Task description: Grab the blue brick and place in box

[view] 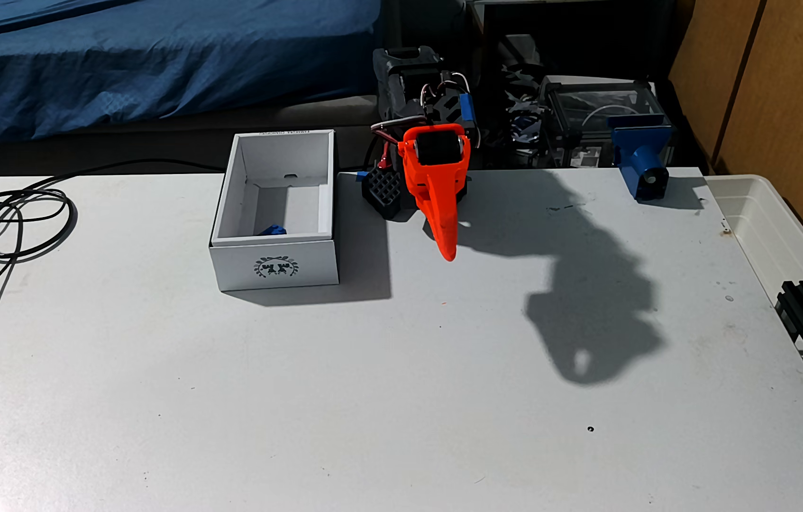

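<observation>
Orange fingers (448,252) together, pointing mostly forward

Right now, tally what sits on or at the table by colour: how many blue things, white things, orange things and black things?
Blue: 2, the blue brick and the clamp piece
White: 2, the box and the plastic tub
Orange: 1, the gripper
Black: 3, the coiled cable, the grid block and the rail
Total: 8
</observation>
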